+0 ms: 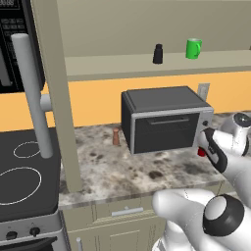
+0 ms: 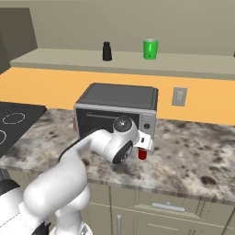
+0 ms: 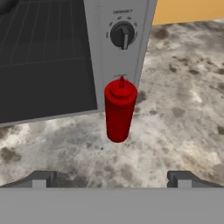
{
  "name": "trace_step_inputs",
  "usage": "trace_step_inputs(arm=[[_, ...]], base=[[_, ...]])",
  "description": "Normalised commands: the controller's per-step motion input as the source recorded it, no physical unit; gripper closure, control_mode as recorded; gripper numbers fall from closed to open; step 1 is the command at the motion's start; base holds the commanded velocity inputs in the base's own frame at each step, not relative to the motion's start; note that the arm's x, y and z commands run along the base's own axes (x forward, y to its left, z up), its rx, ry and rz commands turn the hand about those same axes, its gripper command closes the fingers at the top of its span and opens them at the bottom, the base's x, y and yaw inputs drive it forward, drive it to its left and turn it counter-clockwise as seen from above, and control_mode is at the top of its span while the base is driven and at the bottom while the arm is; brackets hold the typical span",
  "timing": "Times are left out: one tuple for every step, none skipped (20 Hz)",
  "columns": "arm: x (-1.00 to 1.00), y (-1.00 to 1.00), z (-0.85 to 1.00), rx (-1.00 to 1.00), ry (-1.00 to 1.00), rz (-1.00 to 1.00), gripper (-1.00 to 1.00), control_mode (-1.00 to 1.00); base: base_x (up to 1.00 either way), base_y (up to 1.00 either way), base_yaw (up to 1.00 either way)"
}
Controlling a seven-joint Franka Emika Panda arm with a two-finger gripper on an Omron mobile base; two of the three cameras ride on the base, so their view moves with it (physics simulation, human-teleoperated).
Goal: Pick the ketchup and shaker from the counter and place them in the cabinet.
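**Gripper spread above the ketchup, toaster oven close behind**

The dark two-finger gripper (image 3: 112,178) is seen with its fingertips set wide apart and nothing between them, aimed at the slim red squeeze bottle of ketchup (image 3: 119,111). The bottle stands upright on the speckled brown-and-grey granite counter (image 3: 183,109), just in front of the grey toaster oven (image 3: 65,52), below its dial.

A tip-over is judged the main risk: the bottle is tall and narrow, and could be knocked by one fingertip if the descent is off centre. A finger could also be struck against the oven front, since little room is left behind the bottle.

Counted: one ketchup bottle; one black shaker with a rounded top (image 1: 158,54), already on the shelf of the beige wall cabinet (image 1: 147,66); one green mug (image 1: 193,48) beside it; one small reddish-brown shaker (image 1: 115,137) on the counter.
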Motion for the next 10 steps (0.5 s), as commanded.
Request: trace_step_inputs(arm=[[0.27,0.00,-0.24,0.01,0.00,0.00,-1.00,-1.00],[0.29,0.00,-0.23,0.01,0.00,0.00,-1.00,-1.00],[0.28,-0.01,-0.21,0.01,0.00,0.00,-1.00,-1.00],[0.25,-0.03,-0.19,0.01,0.00,0.00,-1.00,-1.00],[0.21,-0.08,-0.17,0.02,0.00,0.00,-1.00,-1.00],[0.23,-0.10,-0.16,0.02,0.00,0.00,-1.00,-1.00],[0.27,-0.13,-0.17,0.02,0.00,0.00,-1.00,-1.00],[0.27,-0.12,-0.17,0.02,0.00,0.00,-1.00,-1.00],[0.31,-0.16,-0.18,0.02,0.00,0.00,-1.00,-1.00],[0.31,-0.18,-0.17,0.02,0.00,0.00,-1.00,-1.00]], base=[[0.00,0.00,0.00],[0.00,0.00,0.00],[0.00,0.00,0.00],[0.00,0.00,0.00],[0.00,0.00,0.00],[0.00,0.00,0.00],[0.00,0.00,0.00],[0.00,0.00,0.00],[0.00,0.00,0.00],[0.00,0.00,0.00]])
